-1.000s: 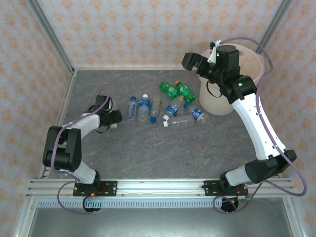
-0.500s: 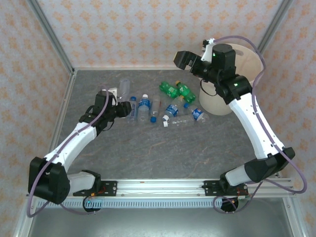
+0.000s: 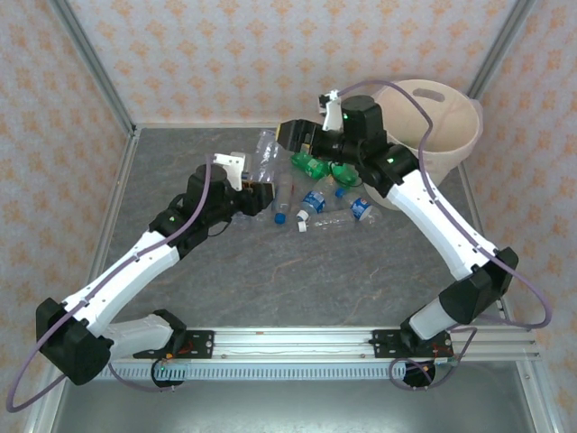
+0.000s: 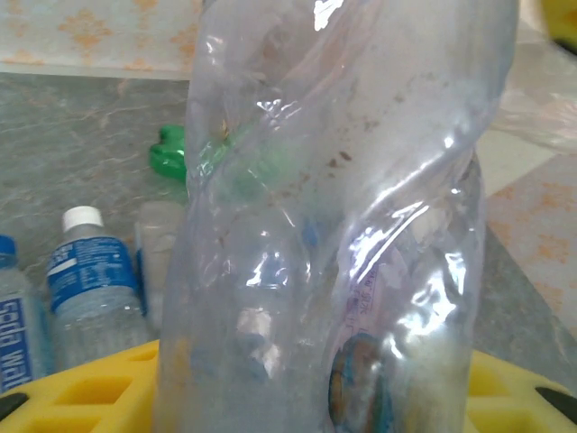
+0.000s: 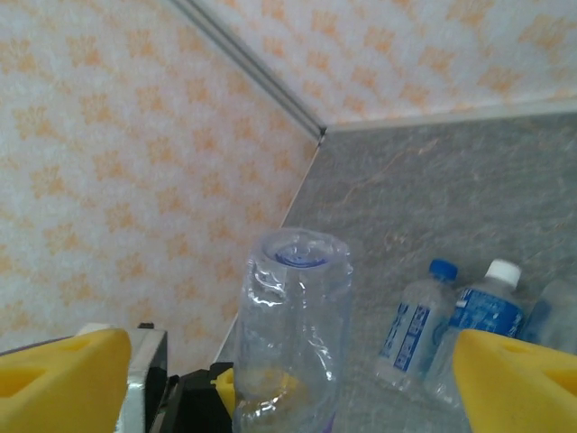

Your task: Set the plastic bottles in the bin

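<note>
A crumpled clear plastic bottle [image 3: 265, 155] stands upright above the table, with my left gripper [image 3: 256, 183] shut on its lower end. In the left wrist view this bottle [image 4: 334, 216] rises between the yellow pads [image 4: 81, 390]. My right gripper [image 3: 291, 137] is open, level with the bottle and facing it from the right. The bottle [image 5: 293, 325] stands between its yellow fingertips [image 5: 63, 379], touching neither. More plastic bottles lie on the table: green ones [image 3: 312, 166] and blue-labelled ones [image 3: 313, 200]. The cream bin [image 3: 451, 149] stands at the back right.
Blue-labelled bottles [image 5: 410, 327] with blue and white caps lie under my right gripper. Another blue-labelled bottle [image 4: 90, 289] and a green one [image 4: 171, 153] lie behind the held bottle. Patterned walls close the back and both sides. The near half of the grey table [image 3: 297, 280] is bare.
My left arm has lifted the clear bottle off the table and carried it right. My right gripper has swung left from over the bin to beside that bottle.
</note>
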`<state>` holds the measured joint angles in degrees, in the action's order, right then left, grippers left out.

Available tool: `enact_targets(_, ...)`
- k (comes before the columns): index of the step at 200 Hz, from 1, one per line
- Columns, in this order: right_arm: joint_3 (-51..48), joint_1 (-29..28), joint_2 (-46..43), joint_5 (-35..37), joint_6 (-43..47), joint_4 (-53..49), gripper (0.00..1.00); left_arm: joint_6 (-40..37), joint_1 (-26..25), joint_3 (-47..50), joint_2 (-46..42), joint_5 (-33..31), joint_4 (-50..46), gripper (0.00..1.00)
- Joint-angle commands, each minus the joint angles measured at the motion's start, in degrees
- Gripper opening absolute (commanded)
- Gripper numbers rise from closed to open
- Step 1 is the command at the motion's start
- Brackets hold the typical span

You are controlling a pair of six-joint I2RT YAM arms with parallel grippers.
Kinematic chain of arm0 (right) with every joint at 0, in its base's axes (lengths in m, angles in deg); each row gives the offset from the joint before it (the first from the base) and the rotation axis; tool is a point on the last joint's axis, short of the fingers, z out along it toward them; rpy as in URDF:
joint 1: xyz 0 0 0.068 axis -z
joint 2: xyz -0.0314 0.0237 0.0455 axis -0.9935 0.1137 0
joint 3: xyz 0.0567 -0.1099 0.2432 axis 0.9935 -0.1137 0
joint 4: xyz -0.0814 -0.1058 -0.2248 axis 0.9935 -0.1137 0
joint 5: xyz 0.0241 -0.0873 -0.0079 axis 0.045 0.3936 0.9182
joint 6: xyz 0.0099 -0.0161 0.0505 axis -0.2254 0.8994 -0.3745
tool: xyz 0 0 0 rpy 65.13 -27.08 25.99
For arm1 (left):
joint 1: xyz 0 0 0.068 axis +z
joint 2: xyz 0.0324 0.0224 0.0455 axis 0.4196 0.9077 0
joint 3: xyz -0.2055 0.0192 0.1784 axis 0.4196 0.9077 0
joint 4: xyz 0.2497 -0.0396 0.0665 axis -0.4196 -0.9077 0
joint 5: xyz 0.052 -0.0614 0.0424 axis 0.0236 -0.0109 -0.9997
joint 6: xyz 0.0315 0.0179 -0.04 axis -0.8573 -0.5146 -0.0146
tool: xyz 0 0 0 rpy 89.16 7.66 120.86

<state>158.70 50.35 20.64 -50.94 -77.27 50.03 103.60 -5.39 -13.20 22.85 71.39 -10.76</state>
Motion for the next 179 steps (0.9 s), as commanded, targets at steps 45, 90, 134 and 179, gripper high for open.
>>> enact_targets(45,-1.37,-2.04,2.04,-6.70,-3.44,4.85,0.85,0.84,-3.06,-2.52,-1.04,0.38,3.07,0.38)
enact_targets(90,-1.99,-2.56,2.84,-6.58,-4.51,4.36,0.81,0.72,-4.51,-4.26,-0.86,0.34,2.83,0.37)
enact_targets(134,-1.99,-2.74,3.50,-6.87,-4.41,4.55,0.72,0.25,-5.18,-5.61,-0.04,0.31,2.26,0.37)
enact_targets(179,-0.80,-2.74,2.86,-4.62,-4.06,3.52,0.59,0.00,-5.40,-5.40,0.40,-0.73,2.13,0.38)
